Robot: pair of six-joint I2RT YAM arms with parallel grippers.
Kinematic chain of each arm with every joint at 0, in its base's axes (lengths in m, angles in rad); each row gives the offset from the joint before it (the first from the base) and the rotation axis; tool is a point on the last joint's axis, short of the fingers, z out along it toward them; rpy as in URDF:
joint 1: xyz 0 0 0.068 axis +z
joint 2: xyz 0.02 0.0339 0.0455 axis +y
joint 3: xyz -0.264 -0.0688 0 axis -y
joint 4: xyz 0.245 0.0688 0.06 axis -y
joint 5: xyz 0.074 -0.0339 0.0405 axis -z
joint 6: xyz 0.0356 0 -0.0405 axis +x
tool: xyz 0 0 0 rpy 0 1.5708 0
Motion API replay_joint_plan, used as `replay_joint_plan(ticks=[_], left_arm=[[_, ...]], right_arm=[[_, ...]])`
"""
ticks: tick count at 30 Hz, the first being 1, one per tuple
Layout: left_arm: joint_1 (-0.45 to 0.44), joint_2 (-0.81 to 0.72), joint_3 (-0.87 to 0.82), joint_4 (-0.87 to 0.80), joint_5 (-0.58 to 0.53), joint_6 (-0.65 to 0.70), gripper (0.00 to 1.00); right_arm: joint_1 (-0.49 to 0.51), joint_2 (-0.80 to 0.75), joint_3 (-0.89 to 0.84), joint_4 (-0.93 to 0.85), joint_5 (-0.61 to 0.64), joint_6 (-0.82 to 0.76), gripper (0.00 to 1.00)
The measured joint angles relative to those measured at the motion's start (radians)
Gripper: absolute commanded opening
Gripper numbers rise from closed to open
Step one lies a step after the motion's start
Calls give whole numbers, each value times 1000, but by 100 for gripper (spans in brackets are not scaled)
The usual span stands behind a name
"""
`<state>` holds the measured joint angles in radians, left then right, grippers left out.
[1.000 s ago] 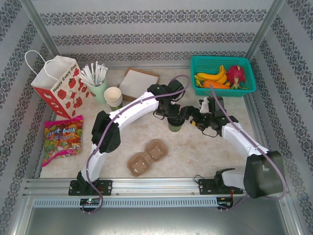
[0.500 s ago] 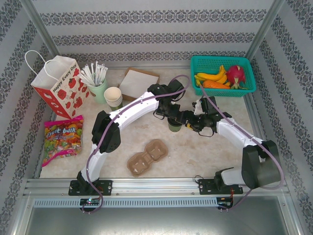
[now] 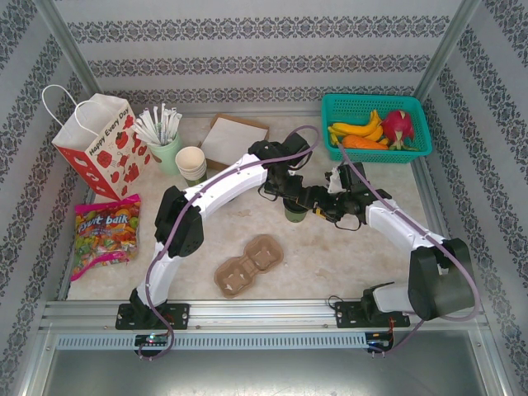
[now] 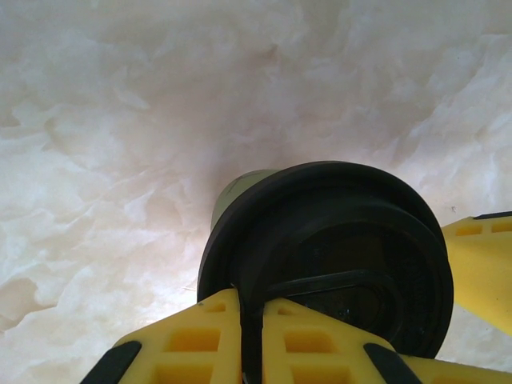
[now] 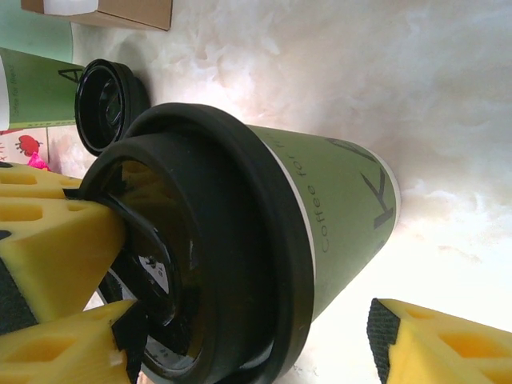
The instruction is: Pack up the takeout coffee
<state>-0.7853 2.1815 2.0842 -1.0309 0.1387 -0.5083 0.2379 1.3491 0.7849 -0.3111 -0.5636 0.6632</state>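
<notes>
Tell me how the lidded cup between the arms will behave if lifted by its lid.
The cup tapers to a narrow base, so a sideways push would probably tip it. Its glossy black lid looks slippery and might pop off under a lift. The paper wall likely dents if squeezed.

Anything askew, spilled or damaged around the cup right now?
Nothing spilled or damaged. The round black plastic lid looks evenly seated on the green paper cup; the left gripper pinches the lid's ridge.
</notes>
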Motion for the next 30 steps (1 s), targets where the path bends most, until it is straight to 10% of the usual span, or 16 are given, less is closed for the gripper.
replay_joint_plan(ticks=[30], left_arm=[[27, -62, -8, 34, 149, -1, 20]], right_arm=[[-7, 3, 18, -14, 23, 21, 78]])
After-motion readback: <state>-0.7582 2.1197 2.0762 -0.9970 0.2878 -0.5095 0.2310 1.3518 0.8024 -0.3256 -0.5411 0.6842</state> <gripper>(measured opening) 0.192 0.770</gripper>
